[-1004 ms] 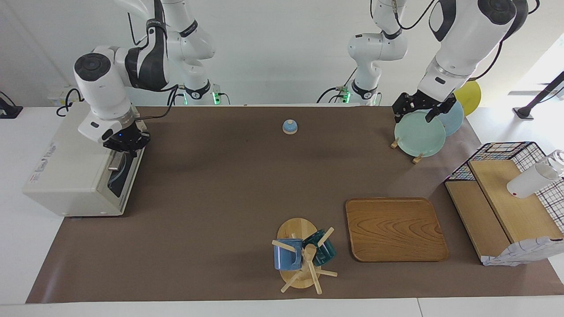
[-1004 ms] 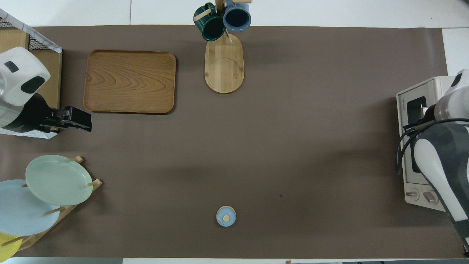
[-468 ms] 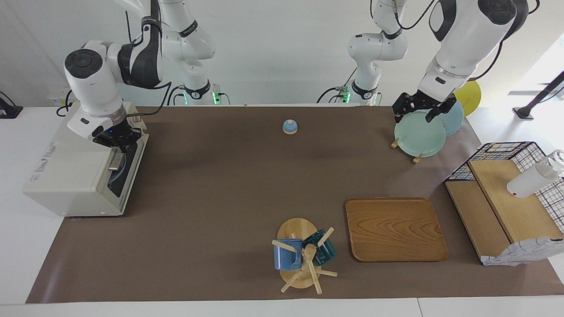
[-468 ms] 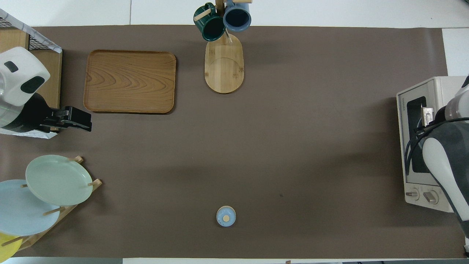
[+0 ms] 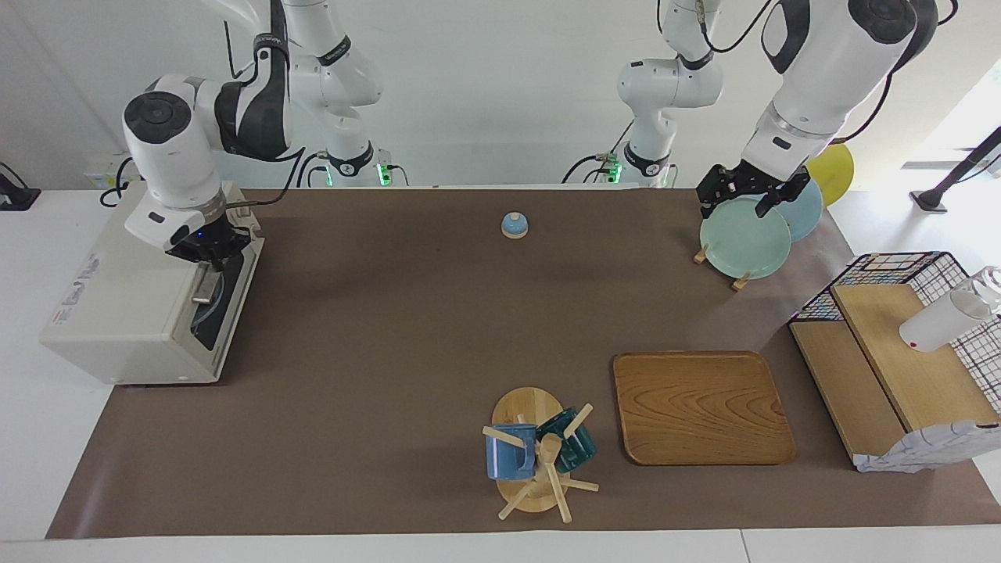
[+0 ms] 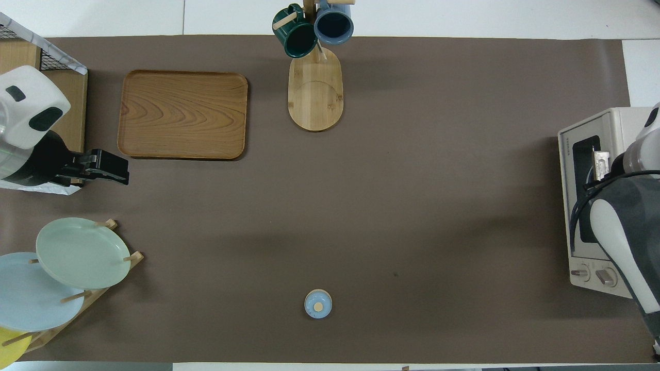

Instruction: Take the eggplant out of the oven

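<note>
Brown-covered tabletop (image 5: 375, 352) carries the oven (image 5: 133, 313) at the right arm's end, a wooden tray (image 5: 701, 407), mug tree (image 5: 532, 453), plate rack (image 5: 743, 234), little blue bell (image 5: 514, 225), wire basket (image 5: 899, 344).

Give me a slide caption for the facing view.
Right gripper at the closed oven's door handle; left gripper waits between the plate rack and the tray.

One oven (image 5: 133, 305), two mugs (image 5: 508, 453) — one tray (image 5: 701, 407), three plates (image 5: 743, 236), one bell (image 5: 514, 225)
</note>
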You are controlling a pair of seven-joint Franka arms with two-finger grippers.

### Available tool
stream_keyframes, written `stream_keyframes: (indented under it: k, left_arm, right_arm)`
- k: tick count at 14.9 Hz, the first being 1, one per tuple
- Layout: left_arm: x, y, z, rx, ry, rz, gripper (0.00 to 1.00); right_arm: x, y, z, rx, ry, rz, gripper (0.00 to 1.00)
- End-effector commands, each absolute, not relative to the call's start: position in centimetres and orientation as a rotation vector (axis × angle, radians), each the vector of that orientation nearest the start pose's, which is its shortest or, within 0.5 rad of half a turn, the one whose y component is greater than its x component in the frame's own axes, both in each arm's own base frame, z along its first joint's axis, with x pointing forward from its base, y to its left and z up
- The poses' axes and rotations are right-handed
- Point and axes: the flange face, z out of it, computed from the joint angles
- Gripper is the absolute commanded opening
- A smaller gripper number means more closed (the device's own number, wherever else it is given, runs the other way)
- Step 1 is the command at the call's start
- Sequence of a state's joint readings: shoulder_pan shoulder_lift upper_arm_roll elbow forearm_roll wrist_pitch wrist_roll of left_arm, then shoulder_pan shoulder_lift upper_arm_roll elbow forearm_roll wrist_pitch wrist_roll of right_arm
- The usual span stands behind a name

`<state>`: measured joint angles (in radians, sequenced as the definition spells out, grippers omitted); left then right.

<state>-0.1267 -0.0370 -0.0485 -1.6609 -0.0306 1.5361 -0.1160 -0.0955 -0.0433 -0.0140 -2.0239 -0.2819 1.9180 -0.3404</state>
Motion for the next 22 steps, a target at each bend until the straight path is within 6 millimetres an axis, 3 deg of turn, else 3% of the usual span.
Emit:
stream_keyframes:
  k: [1,10,11,16,19,22]
  left_arm:
    - [52.5,-9.4,60.3,-3.136,0.093,0.126,1.0]
    - [52.6,-9.3,60.2,-3.136,0.093,0.124,1.0]
    - [52.6,-9.3,60.2,-3.136,0.091,0.124,1.0]
    - [52.6,-9.3,60.2,-3.136,0.093,0.124,1.0]
    - [52.7,-9.1,60.2,-3.137,0.084,0.119,1.0]
    - [52.7,-8.9,60.2,-3.137,0.079,0.119,1.0]
  right_arm:
    - [51.9,-8.0,44.2,-3.327,-0.613,0.213,0.0]
    - [52.5,-6.5,42.3,-3.332,-0.576,0.139,0.0]
    - [52.8,-5.2,41.6,-3.328,-0.591,0.132,0.0]
    - [54.0,-3.2,38.7,-3.315,-0.552,0.094,0.0]
    - [53.3,-2.7,36.3,-3.298,-0.564,0.037,0.0]
    - [53.4,-0.6,34.5,-3.294,-0.548,0.049,0.0]
